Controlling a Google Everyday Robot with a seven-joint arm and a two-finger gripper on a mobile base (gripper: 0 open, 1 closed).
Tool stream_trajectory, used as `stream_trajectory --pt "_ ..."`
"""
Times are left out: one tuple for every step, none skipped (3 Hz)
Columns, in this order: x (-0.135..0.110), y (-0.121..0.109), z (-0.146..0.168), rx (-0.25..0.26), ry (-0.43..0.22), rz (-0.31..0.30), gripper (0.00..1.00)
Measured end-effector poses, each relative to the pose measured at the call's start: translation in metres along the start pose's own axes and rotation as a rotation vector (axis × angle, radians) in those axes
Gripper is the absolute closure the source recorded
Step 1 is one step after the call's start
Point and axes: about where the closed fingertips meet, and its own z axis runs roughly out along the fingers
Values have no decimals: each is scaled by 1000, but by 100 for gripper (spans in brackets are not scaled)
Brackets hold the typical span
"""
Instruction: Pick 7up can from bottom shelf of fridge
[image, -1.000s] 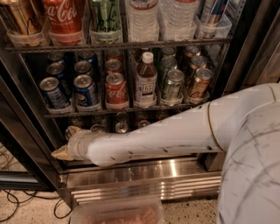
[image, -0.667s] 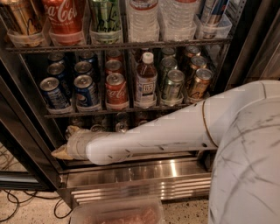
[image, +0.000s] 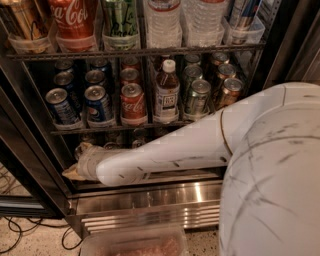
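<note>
The fridge (image: 30, 165) stands open in front of me, black-framed with wire shelves. My white arm reaches left across its lowest part. The gripper (image: 78, 161) sits at the left end of the bottom shelf (image: 165, 176), which is dark and mostly hidden behind the arm. Silver can tops (image: 137, 144) show dimly just above the arm. I cannot tell which of them is the 7up can.
The shelf above holds blue Pepsi cans (image: 99, 106), a red Coca-Cola can (image: 132, 104), a brown bottle (image: 166, 92) and green and bronze cans (image: 197, 97). A ribbed steel base panel (image: 150, 210) lies below. Cables (image: 20, 235) run on the floor at left. A plastic tub (image: 135, 242) is at the bottom.
The large white arm segment at the right has come slightly closer and covers more of the view. The gripper has stayed at the left of the bottom shelf.
</note>
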Motion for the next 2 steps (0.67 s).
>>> stream_trajectory --pt "4 -5 3 18 22 -17 30" --pt "9 -12 3 44 43 -29 27"
